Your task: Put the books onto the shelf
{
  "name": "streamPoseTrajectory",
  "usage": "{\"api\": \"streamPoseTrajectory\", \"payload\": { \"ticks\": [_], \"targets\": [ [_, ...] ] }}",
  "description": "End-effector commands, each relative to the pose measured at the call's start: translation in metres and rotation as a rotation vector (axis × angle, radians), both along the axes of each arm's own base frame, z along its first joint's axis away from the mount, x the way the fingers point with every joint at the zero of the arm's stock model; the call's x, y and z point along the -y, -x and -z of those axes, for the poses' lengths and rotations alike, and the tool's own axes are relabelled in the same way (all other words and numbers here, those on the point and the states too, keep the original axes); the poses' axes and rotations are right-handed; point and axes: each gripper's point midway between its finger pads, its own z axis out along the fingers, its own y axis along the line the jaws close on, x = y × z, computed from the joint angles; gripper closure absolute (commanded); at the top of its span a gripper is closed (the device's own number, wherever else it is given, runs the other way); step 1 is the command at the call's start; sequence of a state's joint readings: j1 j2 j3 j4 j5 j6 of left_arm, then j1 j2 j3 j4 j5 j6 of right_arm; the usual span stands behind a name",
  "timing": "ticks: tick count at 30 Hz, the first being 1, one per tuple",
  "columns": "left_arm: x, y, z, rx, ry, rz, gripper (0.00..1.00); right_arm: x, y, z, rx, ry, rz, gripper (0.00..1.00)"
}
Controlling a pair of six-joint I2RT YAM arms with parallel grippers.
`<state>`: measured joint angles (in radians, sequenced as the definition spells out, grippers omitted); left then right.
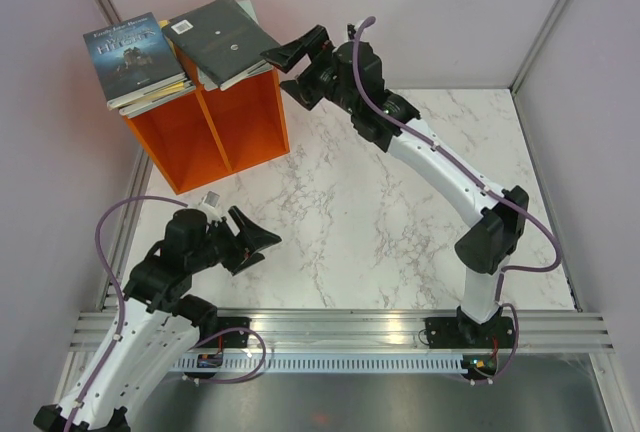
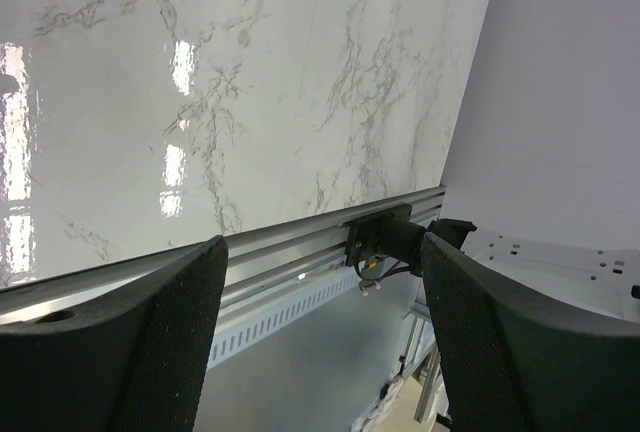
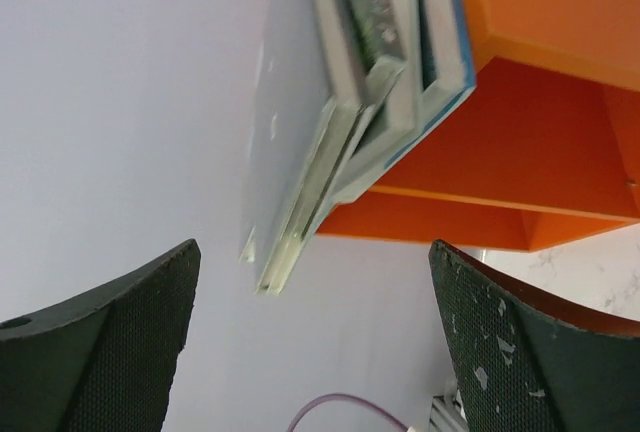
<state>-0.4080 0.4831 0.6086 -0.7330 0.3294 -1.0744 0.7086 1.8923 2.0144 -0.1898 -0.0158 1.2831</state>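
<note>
The books lie in two piles on top of the shelf. The right claw, apart and empty, is just beside a pile that sticks out; a bump could knock it off. The left claw is apart too.

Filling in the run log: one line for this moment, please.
books: two stacks on top of shelf | right hand: open, empty, beside books | left hand: open, empty, over table

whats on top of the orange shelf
Two flat piles: the left book stack shows a dark blue cover, the right book stack a black one, overhanging the shelf edge. The covers underneath are hidden.
</note>
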Motion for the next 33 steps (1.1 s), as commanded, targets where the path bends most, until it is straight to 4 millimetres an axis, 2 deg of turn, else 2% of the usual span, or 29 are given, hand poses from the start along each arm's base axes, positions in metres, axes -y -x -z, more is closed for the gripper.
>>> {"api": "streamPoseTrajectory", "payload": {
  "ticks": [1, 2, 5, 6, 9, 12, 16, 20, 22, 28, 29, 33],
  "targets": [
    [-0.002, -0.003, -0.007, 0.020, -0.016, -0.006, 0.19, -0.009, 0.038, -0.041, 0.130, -0.060, -0.096, 0.02],
    [-0.003, -0.003, -0.008, 0.021, -0.017, -0.006, 0.19, -0.013, 0.042, -0.041, 0.137, -0.068, -0.113, 0.09],
    [-0.002, -0.003, -0.009, 0.022, -0.018, -0.002, 0.19, -0.023, 0.045, -0.043, 0.143, -0.098, -0.136, 0.38],
    [-0.002, -0.003, -0.008, 0.021, -0.021, 0.000, 0.19, -0.025, 0.048, -0.049, 0.152, -0.108, -0.149, 0.45],
    [-0.002, -0.003, -0.011, 0.032, -0.020, 0.000, 0.19, -0.037, 0.043, -0.040, 0.123, -0.118, -0.167, 0.57],
    [-0.002, -0.002, -0.010, 0.036, -0.023, 0.006, 0.19, -0.044, 0.045, -0.043, 0.119, -0.134, -0.179, 0.60],
    [-0.004, -0.002, -0.013, 0.047, -0.027, 0.007, 0.19, -0.061, 0.048, -0.036, 0.105, -0.138, -0.204, 0.65],
    [-0.005, -0.001, -0.014, 0.050, -0.036, 0.008, 0.19, -0.075, 0.048, -0.031, 0.089, -0.150, -0.224, 0.81],
    [-0.006, 0.000, -0.014, 0.053, -0.045, 0.008, 0.19, -0.081, 0.046, -0.030, 0.086, -0.160, -0.231, 0.85],
    [-0.011, 0.001, -0.015, 0.058, -0.077, 0.007, 0.19, -0.093, 0.039, -0.031, 0.082, -0.183, -0.235, 0.87],
    [-0.011, 0.001, -0.016, 0.060, -0.082, 0.007, 0.19, -0.093, 0.040, -0.035, 0.087, -0.195, -0.235, 0.87],
    [-0.015, 0.001, -0.017, 0.070, -0.109, 0.007, 0.19, -0.099, 0.032, -0.031, 0.078, -0.204, -0.228, 0.87]
  ]
}}
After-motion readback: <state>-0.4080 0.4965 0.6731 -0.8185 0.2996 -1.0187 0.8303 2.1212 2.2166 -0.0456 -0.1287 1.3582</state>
